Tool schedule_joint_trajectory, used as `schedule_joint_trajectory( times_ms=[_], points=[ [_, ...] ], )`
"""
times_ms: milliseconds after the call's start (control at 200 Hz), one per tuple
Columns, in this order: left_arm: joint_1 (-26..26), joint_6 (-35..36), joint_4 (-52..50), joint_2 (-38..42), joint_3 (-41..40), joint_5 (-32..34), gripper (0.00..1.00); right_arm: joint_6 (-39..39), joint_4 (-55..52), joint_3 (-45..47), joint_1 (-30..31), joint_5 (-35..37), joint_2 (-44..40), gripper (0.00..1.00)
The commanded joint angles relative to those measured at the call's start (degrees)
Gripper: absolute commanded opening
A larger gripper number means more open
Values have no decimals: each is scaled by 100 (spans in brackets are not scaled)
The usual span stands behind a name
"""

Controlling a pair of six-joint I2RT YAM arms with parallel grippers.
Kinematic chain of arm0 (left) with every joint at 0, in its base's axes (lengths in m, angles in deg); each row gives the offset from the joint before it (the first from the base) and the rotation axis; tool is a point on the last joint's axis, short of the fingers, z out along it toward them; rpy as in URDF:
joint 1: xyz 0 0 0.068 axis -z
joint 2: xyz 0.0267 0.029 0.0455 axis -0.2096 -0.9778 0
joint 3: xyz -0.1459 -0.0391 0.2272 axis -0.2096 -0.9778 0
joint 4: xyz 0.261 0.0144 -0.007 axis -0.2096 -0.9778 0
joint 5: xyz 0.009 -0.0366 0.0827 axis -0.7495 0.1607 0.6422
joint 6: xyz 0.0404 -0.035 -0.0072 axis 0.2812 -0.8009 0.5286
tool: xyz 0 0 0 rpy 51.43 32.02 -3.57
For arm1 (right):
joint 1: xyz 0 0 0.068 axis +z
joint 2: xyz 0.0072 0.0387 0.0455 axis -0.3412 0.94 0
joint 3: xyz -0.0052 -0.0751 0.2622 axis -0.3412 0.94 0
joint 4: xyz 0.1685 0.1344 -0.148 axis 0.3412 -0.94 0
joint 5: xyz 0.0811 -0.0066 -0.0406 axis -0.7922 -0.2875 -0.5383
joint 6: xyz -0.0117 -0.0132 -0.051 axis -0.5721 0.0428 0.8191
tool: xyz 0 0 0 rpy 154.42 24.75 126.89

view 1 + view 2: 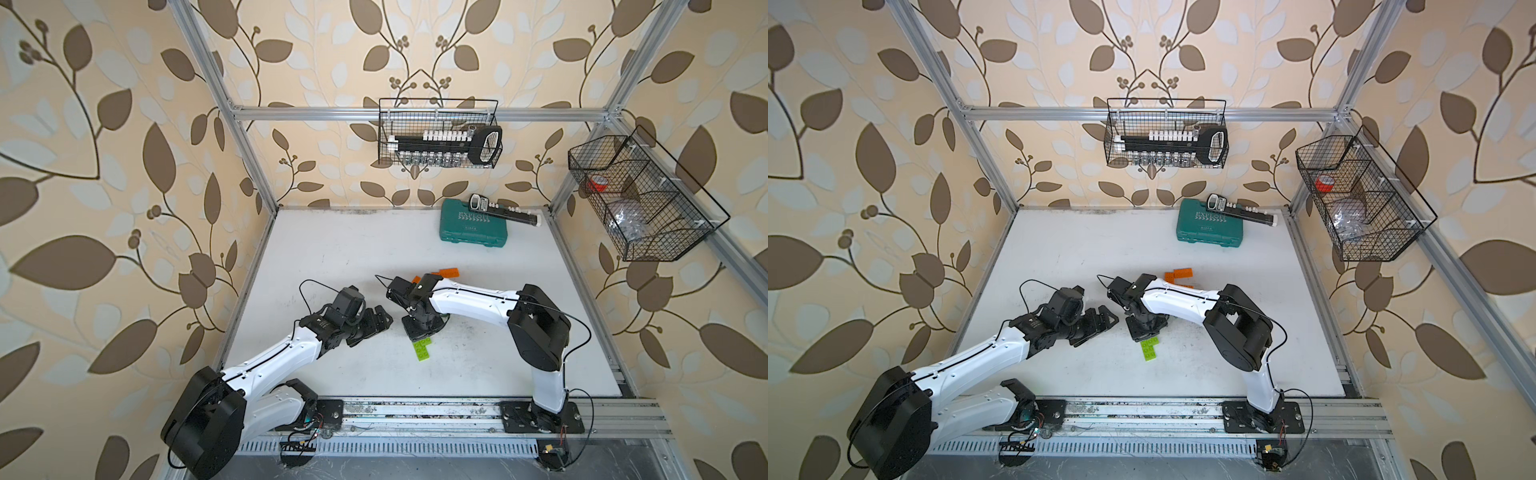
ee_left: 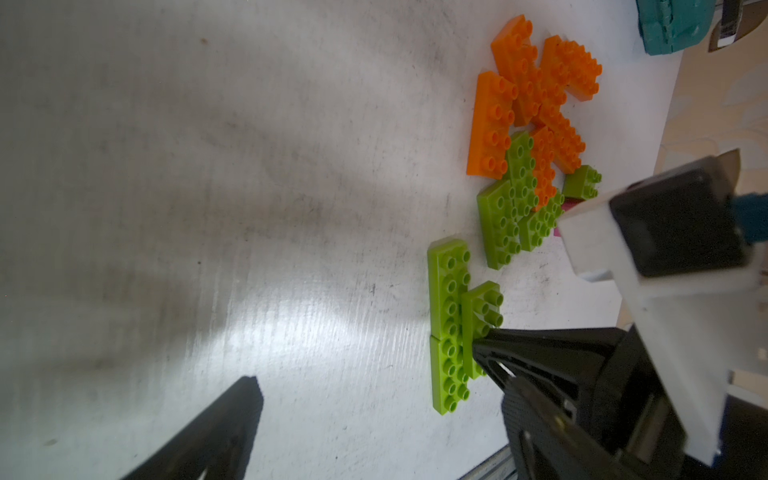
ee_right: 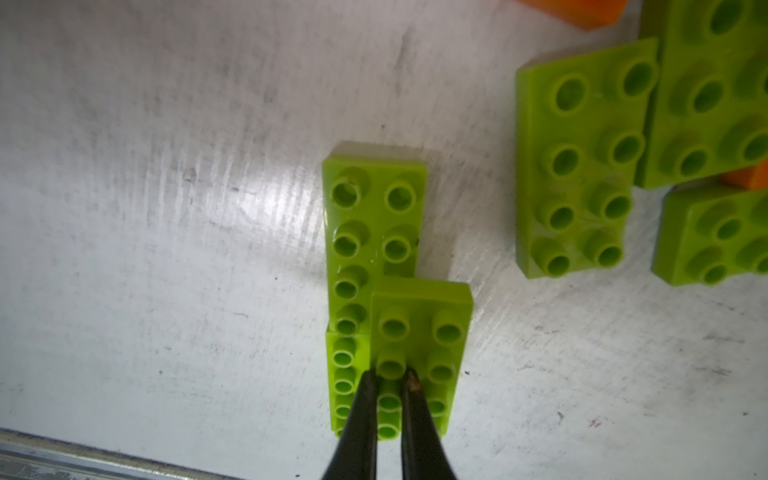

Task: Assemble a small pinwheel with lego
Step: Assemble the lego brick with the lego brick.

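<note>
Desk (image 1: 332, 257): left pincer (image 1: 372, 328) hanging spread wide, gripping nothing. Right pincer (image 3: 389, 380), tips pressed nearly together, bearing on green lego stack (image 3: 374, 232) sitting mid-desk, nearer front edge. Likely seating step: needs pushing straight down, centred, so top brick (image 3: 422, 307) is seating flush.

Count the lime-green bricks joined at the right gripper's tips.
3. Two lie end to end on the table: the far brick and the near brick. The top brick sits across their seam, under the right gripper. None appears hidden.
</note>
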Motion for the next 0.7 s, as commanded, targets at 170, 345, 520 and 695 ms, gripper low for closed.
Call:
schedule_joint_trajectory(
  times_ms=[170, 345, 520, 695],
  points=[
    [-68, 41, 20, -21, 58, -40, 93, -254, 39, 115, -13, -91, 235, 9],
    [-60, 46, 39, -73, 60, -110, 93, -272, 12, 149, -35, -11, 230, 10],
    [486, 177, -189, -188, 263, 281, 92, -290, 26, 269, -137, 72, 211, 10],
    [1354, 128, -187, -617, 470, 847, 92, -325, 66, 376, -201, 36, 260, 10]
  ],
)
